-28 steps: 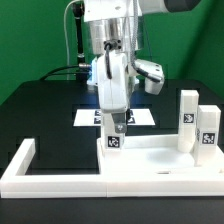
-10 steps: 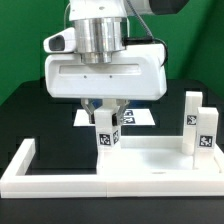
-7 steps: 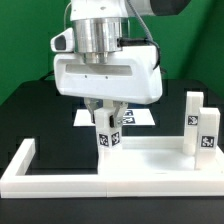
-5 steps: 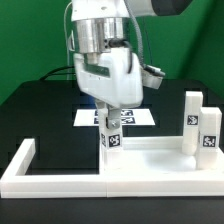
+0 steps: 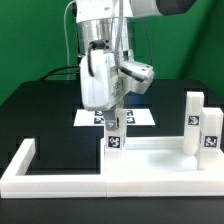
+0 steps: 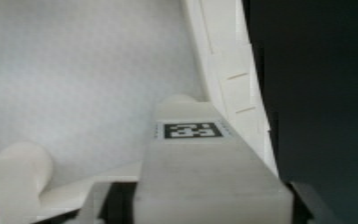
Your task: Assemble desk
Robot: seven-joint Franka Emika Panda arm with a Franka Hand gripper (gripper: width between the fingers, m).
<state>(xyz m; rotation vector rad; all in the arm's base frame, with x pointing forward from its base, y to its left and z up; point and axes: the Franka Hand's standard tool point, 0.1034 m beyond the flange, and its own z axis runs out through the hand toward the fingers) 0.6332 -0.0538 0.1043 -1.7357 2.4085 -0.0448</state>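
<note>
The white tabletop (image 5: 155, 158) lies flat at the front right of the exterior view. On its corner nearest the exterior view's left, one tagged white leg (image 5: 113, 137) stands upright. My gripper (image 5: 113, 122) comes straight down on this leg and is shut on its upper part. In the wrist view the leg (image 6: 197, 150) fills the gap between the dark fingers (image 6: 123, 205) of my gripper (image 6: 211, 207), above the tabletop (image 6: 69, 80) and its raised rim. Two more legs (image 5: 188, 120) (image 5: 208, 132) stand at the tabletop's end on the exterior view's right.
A low white border fence (image 5: 25, 165) runs along the front and bends back at the exterior view's left. The marker board (image 5: 86, 118) lies on the black table behind the arm. Cables hang behind the arm.
My hand has turned about its upright axis, from broadside to edge-on in the exterior view. The leg in it has stayed on the same corner of the tabletop.
</note>
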